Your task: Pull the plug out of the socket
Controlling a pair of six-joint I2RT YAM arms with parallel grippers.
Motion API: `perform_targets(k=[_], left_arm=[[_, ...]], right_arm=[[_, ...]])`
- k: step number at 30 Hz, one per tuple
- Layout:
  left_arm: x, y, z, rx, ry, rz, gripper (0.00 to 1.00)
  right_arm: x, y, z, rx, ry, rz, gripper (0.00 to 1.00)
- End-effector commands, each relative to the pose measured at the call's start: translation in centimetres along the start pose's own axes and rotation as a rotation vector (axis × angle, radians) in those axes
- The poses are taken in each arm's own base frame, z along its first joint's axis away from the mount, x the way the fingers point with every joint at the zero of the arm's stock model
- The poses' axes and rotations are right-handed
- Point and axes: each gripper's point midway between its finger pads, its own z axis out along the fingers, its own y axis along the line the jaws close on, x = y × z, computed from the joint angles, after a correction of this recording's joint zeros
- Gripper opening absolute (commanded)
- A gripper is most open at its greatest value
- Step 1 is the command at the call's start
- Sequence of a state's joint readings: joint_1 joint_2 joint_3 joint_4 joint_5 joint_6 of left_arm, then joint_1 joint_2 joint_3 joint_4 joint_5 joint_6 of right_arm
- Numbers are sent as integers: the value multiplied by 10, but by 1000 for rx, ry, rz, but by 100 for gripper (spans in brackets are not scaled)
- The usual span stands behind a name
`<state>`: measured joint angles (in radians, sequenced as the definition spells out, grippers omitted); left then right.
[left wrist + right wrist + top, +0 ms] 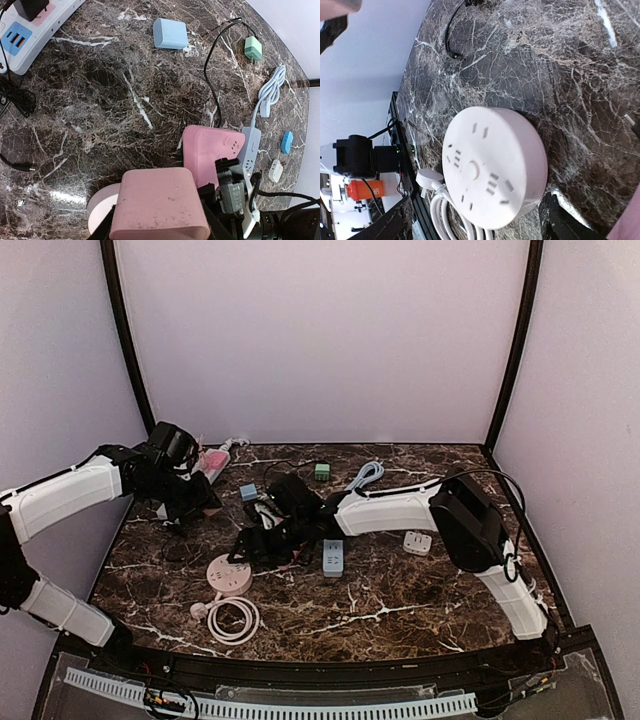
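Pink plug [160, 200] clamped in left gripper [190, 495], apart from round socket [492, 167]; socket face bare, so pull looks done. Right gripper [258, 538] over socket, jaws wide apart, probably there to steady it.

The top external view looks down from above and behind the arm bases, which sit along its lower edge, and faces the back wall. It stands far enough off to take in the whole counter [400, 590]. The left wrist view hangs fairly near over the counter and looks steeply down and across it. With the top view it shares the blue adapter [171, 33] and the green plug [253, 48]. The right wrist view is the closest, rolled sideways so the counter's edge runs down its left side. The round socket [492, 165] fills its middle, and the top view shows that socket lower left of centre.
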<state>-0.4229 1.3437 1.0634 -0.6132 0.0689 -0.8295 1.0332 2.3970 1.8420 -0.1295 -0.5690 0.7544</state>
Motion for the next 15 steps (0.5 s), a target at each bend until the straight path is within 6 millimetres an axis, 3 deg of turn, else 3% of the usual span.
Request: perform_targets(k=[1,8,15], left_arm=[[-20,-18,-5,66,-44,6,5],[-34,-24,12,119,-25,-7,6],[-44,-26,49,169,59,-59,8]], right_arm=[[-17,15,-37,67,-83,-92,85],[-23,23,-85,149,-173,-166,92],[-26,9,-147,237,-270,-170,95]])
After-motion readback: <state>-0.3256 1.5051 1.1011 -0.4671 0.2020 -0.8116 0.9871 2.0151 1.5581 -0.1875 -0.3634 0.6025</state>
